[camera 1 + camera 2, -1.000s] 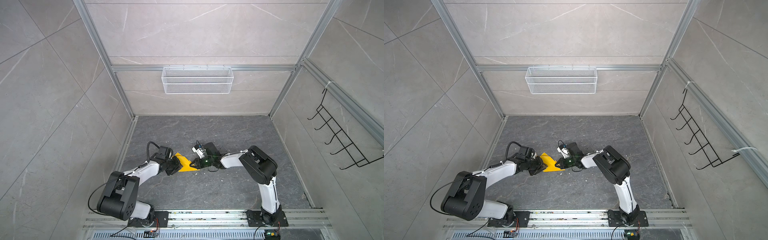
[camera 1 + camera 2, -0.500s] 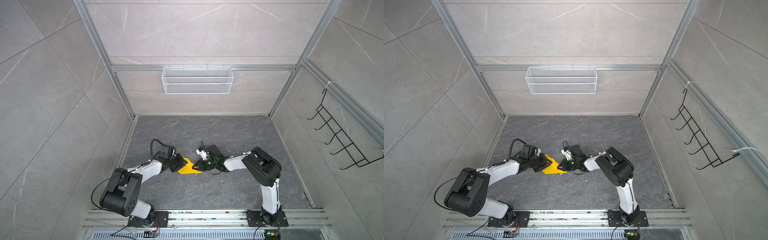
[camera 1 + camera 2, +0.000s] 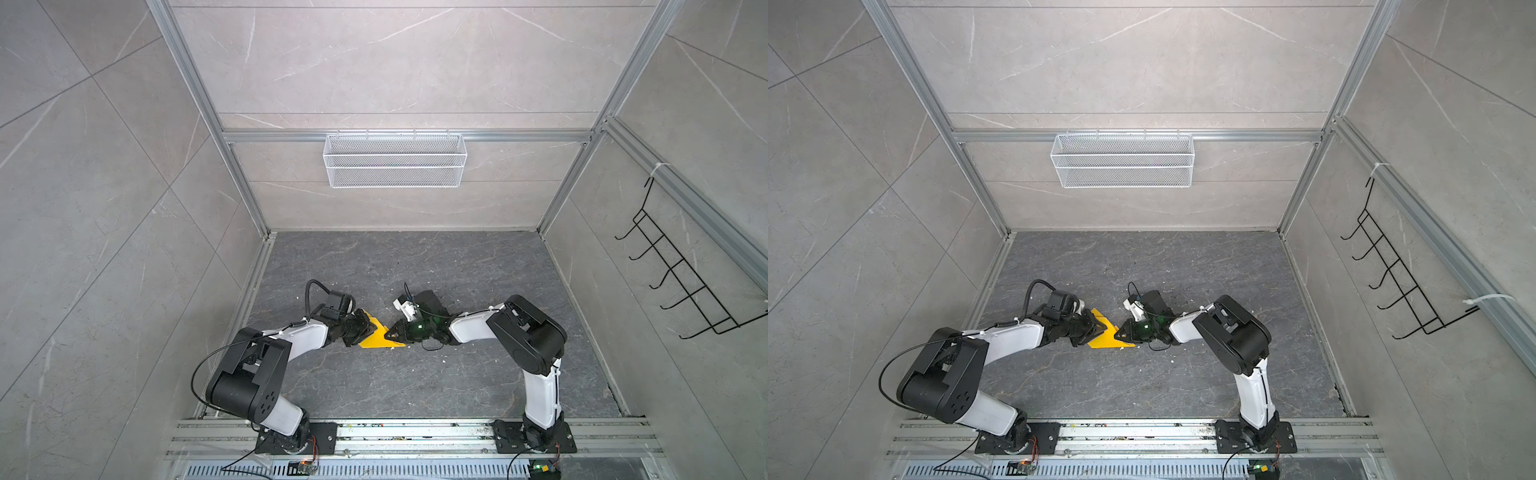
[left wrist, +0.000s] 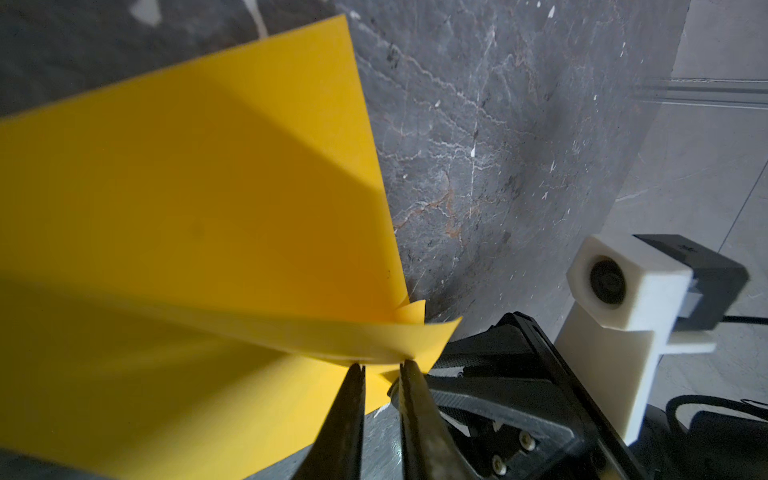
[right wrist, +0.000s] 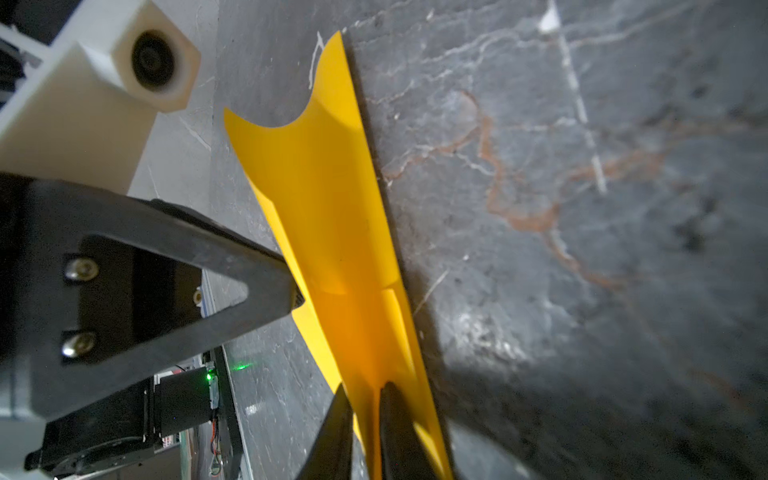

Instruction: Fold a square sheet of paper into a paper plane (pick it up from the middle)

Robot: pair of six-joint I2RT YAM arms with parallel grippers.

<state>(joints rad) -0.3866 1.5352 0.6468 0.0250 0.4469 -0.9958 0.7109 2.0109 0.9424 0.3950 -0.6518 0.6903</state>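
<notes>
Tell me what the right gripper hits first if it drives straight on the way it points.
The paper: the right gripper already has its tips at the sheet's edge. Beyond the sheet, probably the left gripper, though depth is unclear.

The folded paper [image 3: 380, 340] lies on the table [image 3: 415, 386] between the left gripper [image 3: 369, 329] and the right gripper [image 3: 391, 332]. The wire basket [image 3: 395, 166] hangs on the rear wall.

Both arms reaching low inward, left pincer [image 3: 374, 328] and right pincer [image 3: 388, 332] facing closely, jaws slightly parted
</notes>
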